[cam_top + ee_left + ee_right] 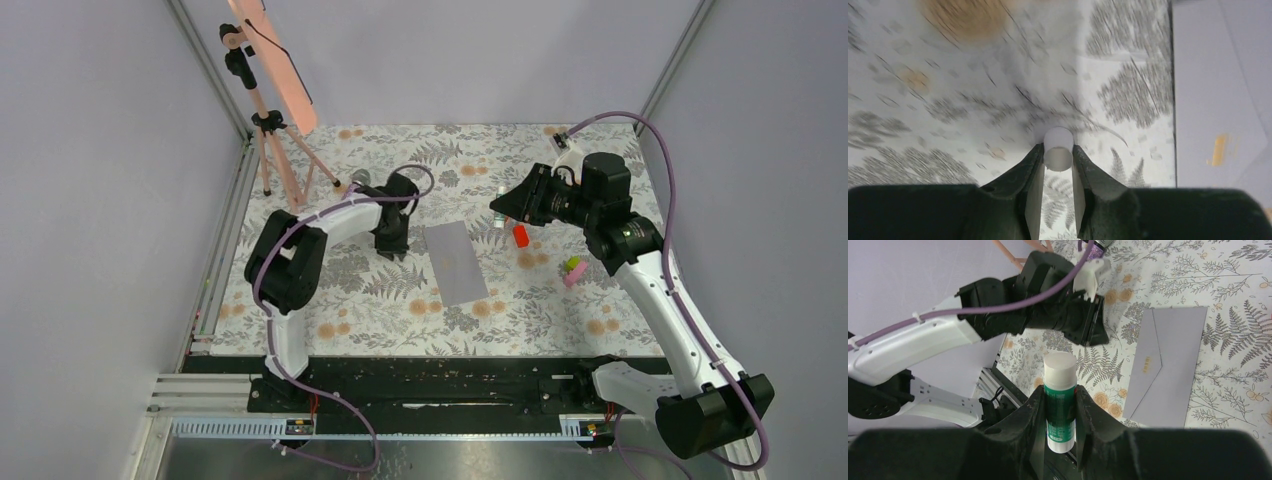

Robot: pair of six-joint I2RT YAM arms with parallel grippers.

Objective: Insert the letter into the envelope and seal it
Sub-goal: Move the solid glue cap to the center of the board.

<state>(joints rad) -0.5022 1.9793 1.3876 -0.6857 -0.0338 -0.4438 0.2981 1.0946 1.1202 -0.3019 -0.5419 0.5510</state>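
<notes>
The right gripper (1060, 399) is clamped on an upright glue stick with a white top and green label (1060, 372), held clear above the fern-printed tablecloth (1233, 290). Ahead of it and off to its right lies the flat grey-lilac paper envelope (1173, 365), its pointed flap folded down over the body, with a small yellow mark near the tip.

The left gripper (1058, 148) is down at the cloth, its fingers pressed against both sides of a small white cylinder (1058, 156) (a cap or a stick end, I cannot tell which). The envelope's edge is well off to its right.

The cream letter shows in no view, so it is most likely already inside the envelope. With the flap lying flat, what remains looks like the sealing. Whether any glue is on the flap cannot be told, and the stick appears uncapped.
</notes>
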